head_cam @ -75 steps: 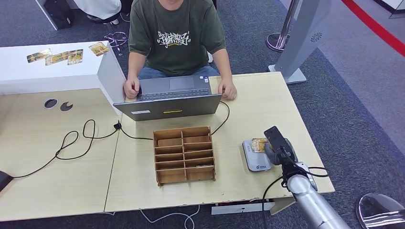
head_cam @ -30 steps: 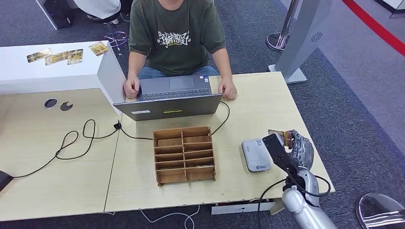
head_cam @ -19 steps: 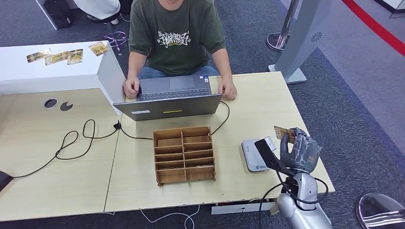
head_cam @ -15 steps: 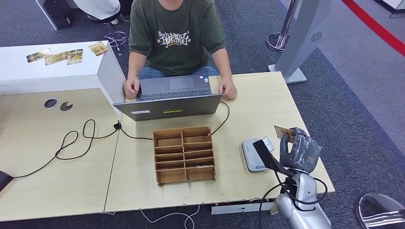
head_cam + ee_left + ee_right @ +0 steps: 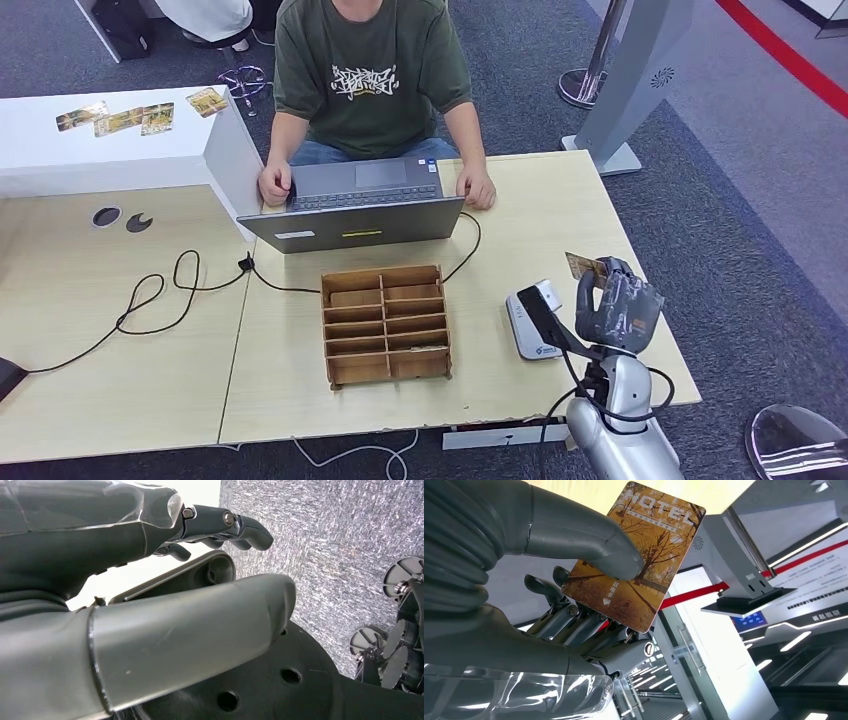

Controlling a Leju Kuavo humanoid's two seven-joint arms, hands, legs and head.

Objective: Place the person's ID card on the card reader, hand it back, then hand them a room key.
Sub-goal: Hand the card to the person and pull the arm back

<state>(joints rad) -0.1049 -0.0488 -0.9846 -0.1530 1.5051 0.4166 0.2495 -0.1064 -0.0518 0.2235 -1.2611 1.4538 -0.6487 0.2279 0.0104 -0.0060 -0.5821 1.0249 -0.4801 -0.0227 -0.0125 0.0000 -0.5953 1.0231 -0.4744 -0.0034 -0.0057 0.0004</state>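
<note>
The right hand (image 5: 612, 305) is pinching the card (image 5: 634, 555) between thumb and fingers (image 5: 574, 617) — lifted just right of the card reader (image 5: 532, 322). The person (image 5: 365, 75) is sitting at about eleven o'clock, well apart — the card's long side is already pointing there. The left hand (image 5: 125, 580) is hanging down, holding nothing.

The right hand (image 5: 612, 305) holds the hotel card (image 5: 580, 266) raised just beside the card reader (image 5: 528, 330).

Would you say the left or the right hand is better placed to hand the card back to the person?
Right: the right hand already pinches the card, raised beside the card reader; the left hand hangs over carpet.
</note>
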